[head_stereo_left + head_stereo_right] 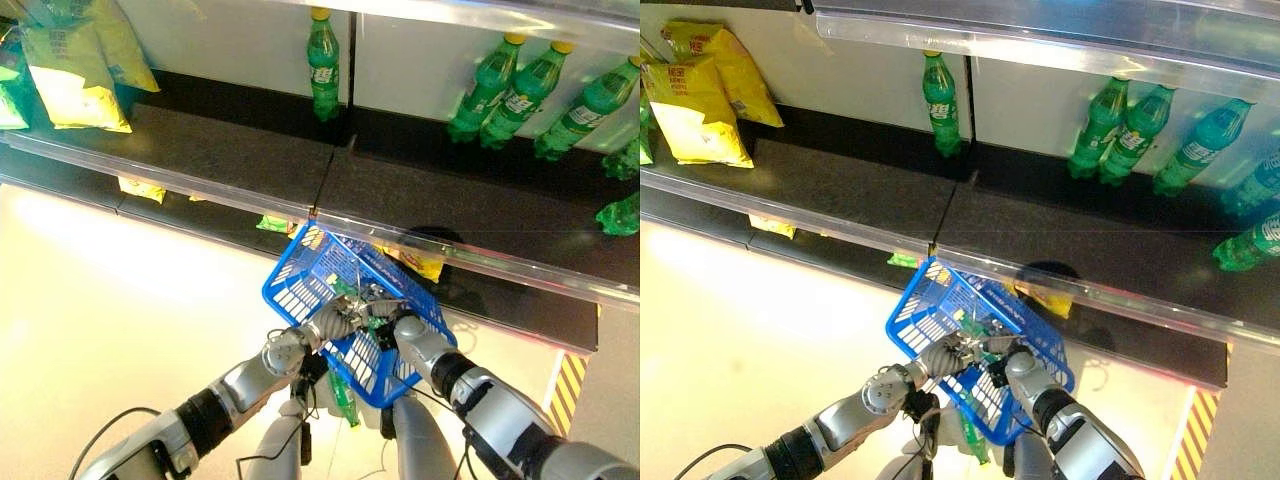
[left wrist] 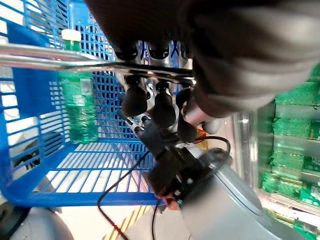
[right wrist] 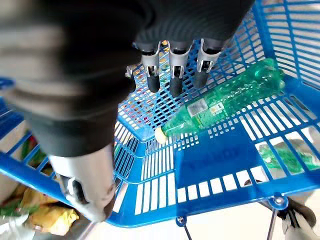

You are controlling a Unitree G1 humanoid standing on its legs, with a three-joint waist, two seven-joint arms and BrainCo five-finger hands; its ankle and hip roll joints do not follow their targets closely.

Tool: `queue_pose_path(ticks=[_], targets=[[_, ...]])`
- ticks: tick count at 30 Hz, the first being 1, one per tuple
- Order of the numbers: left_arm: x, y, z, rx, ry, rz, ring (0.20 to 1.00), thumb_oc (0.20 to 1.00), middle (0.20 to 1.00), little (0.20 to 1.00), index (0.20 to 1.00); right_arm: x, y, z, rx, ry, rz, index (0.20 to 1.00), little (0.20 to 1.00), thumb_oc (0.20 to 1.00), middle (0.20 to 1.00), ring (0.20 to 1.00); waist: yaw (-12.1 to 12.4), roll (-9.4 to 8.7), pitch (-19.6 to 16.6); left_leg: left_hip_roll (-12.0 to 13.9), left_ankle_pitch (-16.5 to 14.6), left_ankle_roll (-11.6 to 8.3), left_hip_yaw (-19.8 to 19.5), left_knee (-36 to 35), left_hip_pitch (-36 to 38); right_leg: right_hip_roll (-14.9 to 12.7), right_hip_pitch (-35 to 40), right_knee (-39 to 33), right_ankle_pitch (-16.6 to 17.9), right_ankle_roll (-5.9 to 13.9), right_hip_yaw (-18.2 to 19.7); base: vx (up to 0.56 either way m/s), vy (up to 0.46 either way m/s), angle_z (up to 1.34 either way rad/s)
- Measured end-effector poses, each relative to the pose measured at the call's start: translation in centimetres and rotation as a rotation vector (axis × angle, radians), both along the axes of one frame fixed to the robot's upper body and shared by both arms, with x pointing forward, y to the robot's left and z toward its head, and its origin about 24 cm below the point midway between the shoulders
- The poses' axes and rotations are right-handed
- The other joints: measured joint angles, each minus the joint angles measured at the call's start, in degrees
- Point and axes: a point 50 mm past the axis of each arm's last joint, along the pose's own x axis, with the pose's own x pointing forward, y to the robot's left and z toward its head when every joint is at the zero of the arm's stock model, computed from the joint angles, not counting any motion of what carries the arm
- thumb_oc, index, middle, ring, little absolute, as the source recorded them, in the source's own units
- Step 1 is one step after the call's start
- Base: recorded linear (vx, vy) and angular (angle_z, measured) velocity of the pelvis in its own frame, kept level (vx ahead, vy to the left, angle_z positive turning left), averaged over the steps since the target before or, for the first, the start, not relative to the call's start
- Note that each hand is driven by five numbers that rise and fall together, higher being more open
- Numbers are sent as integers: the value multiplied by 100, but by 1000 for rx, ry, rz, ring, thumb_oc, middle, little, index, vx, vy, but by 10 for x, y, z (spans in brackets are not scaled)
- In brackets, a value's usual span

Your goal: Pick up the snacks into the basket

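A blue plastic basket [image 1: 300,285] hangs in front of the shelves, tilted. My left hand [image 1: 335,322] is shut on its metal handle [image 2: 60,55], with the fingers [image 2: 159,102] curled round the bar. A green bottle [image 3: 225,97] lies on the basket floor, also visible through the mesh as the bottle [image 2: 79,107]. My right hand [image 1: 400,325] is open over the basket's inside, its fingers [image 3: 174,75] straight just above the bottle and holding nothing. Yellow snack bags [image 1: 70,70] stand on the upper shelf at far left.
Green bottles [image 1: 322,65] and several more [image 1: 520,90] stand on the dark shelf [image 1: 200,150], whose clear front rail [image 1: 200,185] runs just above the basket. Yellow packs [image 1: 420,262] lie on the lower shelf behind the basket. Pale floor lies to the left.
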Motion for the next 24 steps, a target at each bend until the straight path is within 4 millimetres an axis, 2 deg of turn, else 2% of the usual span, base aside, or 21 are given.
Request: queue_pose_path(ticks=[3, 8, 10, 11, 12, 13, 14, 18, 20, 22, 23, 24], targets=[[1, 6, 0, -3, -5, 27, 200, 200, 200, 200, 200, -4, -1, -1, -37, -23, 42, 1000, 1000, 1000, 1000, 1000, -1, -2, -1, 1, 0, 0, -10, 2, 32, 1, 45, -1, -1, 1, -10, 0, 0, 0], [3, 26, -3, -48, 10, 136, 200, 200, 200, 200, 200, -23, 2, 0, -99, -103, 212, 1000, 1000, 1000, 1000, 1000, -10, -44, -24, 9, -26, 18, -74, -3, 183, 8, 202, 0, -16, 18, -37, 12, -29, 2], [5, 42, -8, -42, 1, 205, 200, 200, 200, 200, 200, -35, -7, -1, -104, -117, 282, 1000, 1000, 1000, 1000, 1000, -6, -78, -43, 25, -42, -3, -162, 14, 224, -4, 282, 73, -79, 19, -133, 34, -60, 16], [5, 42, -8, -42, 1, 205, 200, 200, 200, 200, 200, -35, -7, -1, -104, -117, 282, 1000, 1000, 1000, 1000, 1000, -6, -78, -43, 25, -42, -3, -162, 14, 224, -4, 282, 73, -79, 19, -133, 60, -126, 26], [2, 58, -19, -17, 25, 265, 200, 200, 200, 200, 200, -44, -21, -8, -134, -94, 302, 1000, 1000, 1000, 1000, 1000, -4, -145, -88, 43, -57, -22, -256, 9, 322, 2, 390, 154, -161, 51, -166, 48, -133, 20], [-2, 65, -27, -10, 46, 287, 200, 200, 200, 200, 200, -50, -29, -9, -152, -91, 323, 1000, 1000, 1000, 1000, 1000, 45, -151, -108, 56, -66, -32, -308, -10, 349, 1, 444, 191, -198, 51, -205, 56, -169, 50], [-6, 76, -42, 2, 78, 335, 200, 200, 200, 200, 200, -64, -48, -16, -183, -85, 340, 1000, 1000, 1000, 1000, 1000, 84, -140, -136, 63, -50, -58, -509, -57, 430, -15, 631, 199, -282, 19, -391, 35, -115, 60], [-35, 114, -91, 72, 231, 501, 200, 200, 200, 200, 200, -113, -102, -67, -202, 127, 191, 1000, 1000, 1000, 1000, 1000, 188, -199, -639, 159, -6, -116, -919, -199, 548, -35, 881, 356, -652, -32, -794, 38, -73, 76], [-49, 131, -108, 68, 296, 593, 200, 200, 200, 200, 200, -130, -119, -80, -170, 187, 107, 1000, 1000, 1000, 1000, 1000, 383, -121, -737, 188, 16, -156, -1072, -269, 604, -52, 1013, 444, -760, -28, -981, 30, -74, 55], [-60, 143, -119, 26, 343, 709, 200, 200, 200, 200, 200, -153, -136, -91, -137, 250, 28, 1000, 1000, 1000, 1000, 1000, 417, -27, -961, 172, 21, -155, -1328, -359, 565, -126, 1090, 436, -918, -29, -1292, 6, -39, 82], [-61, 145, -119, 28, 344, 721, 200, 200, 200, 200, 200, -157, -138, -92, -123, 261, 13, 1000, 1000, 1000, 1000, 1000, 422, -7, -974, 180, 28, -146, -1377, -371, 568, -124, 1120, 435, -946, -40, -1348, -9, -18, 77], [-70, 154, -124, 28, 365, 754, 200, 200, 200, 200, 200, -159, -141, -94, -81, 269, -17, 1000, 1000, 1000, 1000, 1000, 609, 67, -1012, 207, 54, -139, -1431, -393, 506, -108, 1170, 541, -1013, -35, -1468, -12, -10, 44]])
